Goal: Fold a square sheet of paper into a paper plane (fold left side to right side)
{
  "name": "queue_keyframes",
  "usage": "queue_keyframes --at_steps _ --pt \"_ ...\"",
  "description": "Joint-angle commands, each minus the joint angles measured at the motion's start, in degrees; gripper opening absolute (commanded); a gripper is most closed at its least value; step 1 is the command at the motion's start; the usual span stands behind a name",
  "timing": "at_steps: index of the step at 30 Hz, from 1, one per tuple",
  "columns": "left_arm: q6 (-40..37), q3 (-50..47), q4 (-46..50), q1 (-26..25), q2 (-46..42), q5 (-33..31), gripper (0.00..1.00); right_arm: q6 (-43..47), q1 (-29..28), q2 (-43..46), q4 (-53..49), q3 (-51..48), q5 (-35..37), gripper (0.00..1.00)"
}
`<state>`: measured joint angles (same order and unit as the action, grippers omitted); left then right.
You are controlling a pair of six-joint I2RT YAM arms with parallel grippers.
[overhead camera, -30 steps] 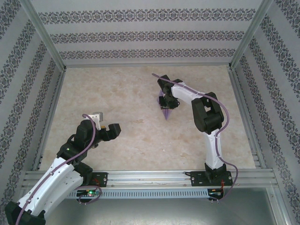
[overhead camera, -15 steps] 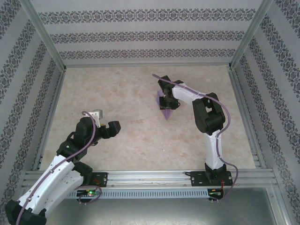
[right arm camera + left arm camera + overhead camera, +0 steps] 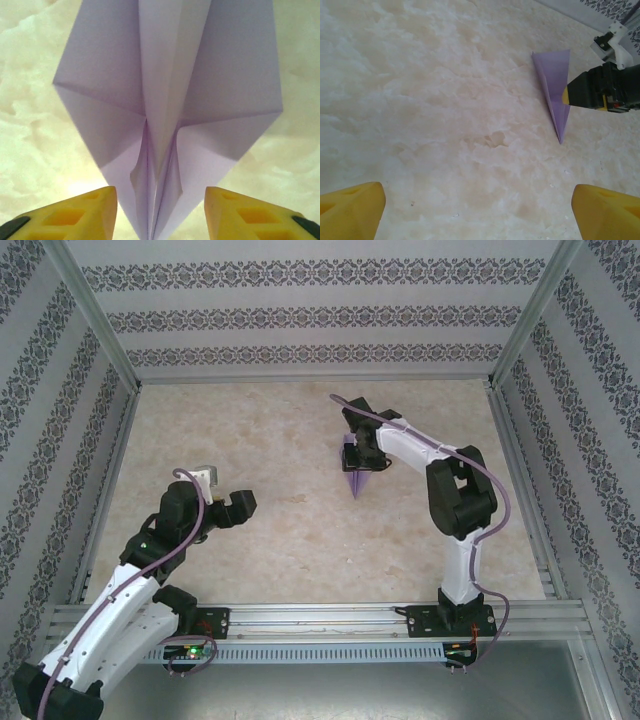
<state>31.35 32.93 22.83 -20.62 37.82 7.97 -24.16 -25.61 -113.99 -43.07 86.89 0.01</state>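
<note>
One paper plane (image 3: 165, 75), just right of centre; my right pincer (image 3: 160, 195) spread astride it; my left pincer (image 3: 476, 192) spread, near left

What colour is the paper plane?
Plain lavender-purple paper plane, best in the right wrist view.

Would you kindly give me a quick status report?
Left hand open, away from plane. Right hand open, straddling plane. Plane folded, lying on table.

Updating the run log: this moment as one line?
plane: folded, on table | right gripper: open, straddling plane | left gripper: open, empty
</note>
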Motion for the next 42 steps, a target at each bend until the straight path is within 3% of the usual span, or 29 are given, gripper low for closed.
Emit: queue_keyframes --at_steps 1,9,16,22,26,32,41,42 --pt "-2.3 2.5 0.8 1.4 -0.3 0.5 0.97 1.5 -1.3 5.2 -1.3 -2.4 2.1 0.53" --pt "-6.3 5.0 3.0 4.8 -0.9 -5.3 1.0 3.7 -0.5 23.1 2.6 -14.2 5.2 0.76" --pt "-10.4 5.1 0.9 11.3 -0.4 -11.8 0.99 8.1 6.9 37.7 10.5 -25.8 9.0 0.98" --pt "-13.7 0.8 -5.7 19.3 2.1 -14.3 0.99 13.4 18.1 46.5 29.8 -39.8 5.4 0.98" --pt "-15.4 -2.8 -12.6 23.2 5.2 -14.6 0.99 20.1 20.6 45.6 49.8 -49.6 6.0 0.98" --pt "-21.0 -9.4 -28.2 25.7 10.3 -15.3 0.99 25.2 21.5 35.3 74.6 -57.0 5.4 0.98" --pt "-24.0 -16.1 -49.0 27.0 18.8 -8.5 1.0 23.7 24.9 26.0 101.8 -66.9 -2.8 0.98" --pt "-24.3 -16.5 -51.4 27.1 20.6 -7.4 1.0 23.7 25.1 26.3 101.0 -66.8 -3.5 0.98"
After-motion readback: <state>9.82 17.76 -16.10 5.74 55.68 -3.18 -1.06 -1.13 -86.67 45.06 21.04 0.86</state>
